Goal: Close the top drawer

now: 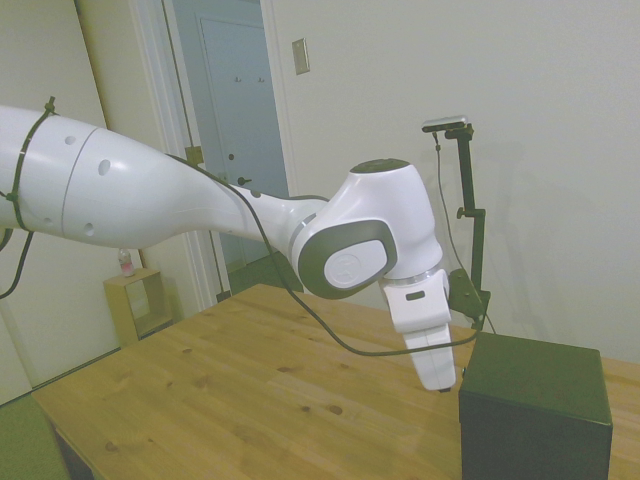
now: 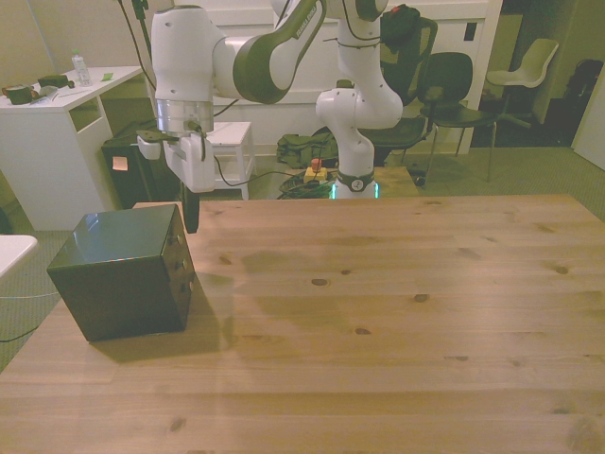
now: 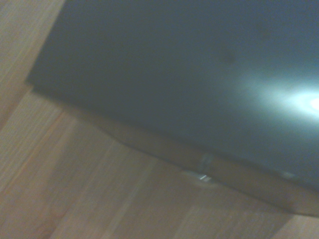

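Cabinet [image 2: 121, 274] top fills wrist view. Top drawer [image 2: 178, 248] front appears nearly flush. Gripper [image 2: 191, 225] just beside it; finger opening cannot be told, nothing seen held. Level push into cabinet advised.

Side view off table's [image 1: 250, 390] flank; front view faces across; wrist view close above cabinet [image 3: 199, 74], blurred; all share cabinet.

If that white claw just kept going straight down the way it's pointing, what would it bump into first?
Most likely the wooden table. The gripper points down beside the small dark black-green cabinet, at the side bearing its drawer fronts. Depth is unclear, so it might graze the cabinet's edge instead.
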You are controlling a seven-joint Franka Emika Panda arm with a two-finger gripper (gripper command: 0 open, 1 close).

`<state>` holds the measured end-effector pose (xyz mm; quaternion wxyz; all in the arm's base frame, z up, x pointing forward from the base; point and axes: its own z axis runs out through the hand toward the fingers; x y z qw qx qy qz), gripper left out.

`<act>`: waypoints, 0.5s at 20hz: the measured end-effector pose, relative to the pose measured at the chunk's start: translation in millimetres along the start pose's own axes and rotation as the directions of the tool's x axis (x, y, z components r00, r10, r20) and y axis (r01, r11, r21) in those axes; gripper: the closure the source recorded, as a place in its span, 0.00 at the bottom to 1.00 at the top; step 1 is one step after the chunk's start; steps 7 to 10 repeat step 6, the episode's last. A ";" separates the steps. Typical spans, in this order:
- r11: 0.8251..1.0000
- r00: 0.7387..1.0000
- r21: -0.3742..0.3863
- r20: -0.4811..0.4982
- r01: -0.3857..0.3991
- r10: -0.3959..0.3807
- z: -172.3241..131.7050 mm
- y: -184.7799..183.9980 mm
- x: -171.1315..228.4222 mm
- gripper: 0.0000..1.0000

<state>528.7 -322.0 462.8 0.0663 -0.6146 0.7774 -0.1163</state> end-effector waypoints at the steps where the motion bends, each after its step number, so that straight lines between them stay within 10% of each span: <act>1: 1.000 1.000 -0.002 0.007 0.018 -0.018 1.3 -2.3 -12.4 1.00; 10: 0.995 0.994 0.004 0.044 0.104 -0.105 -8.4 -0.9 -87.8 1.00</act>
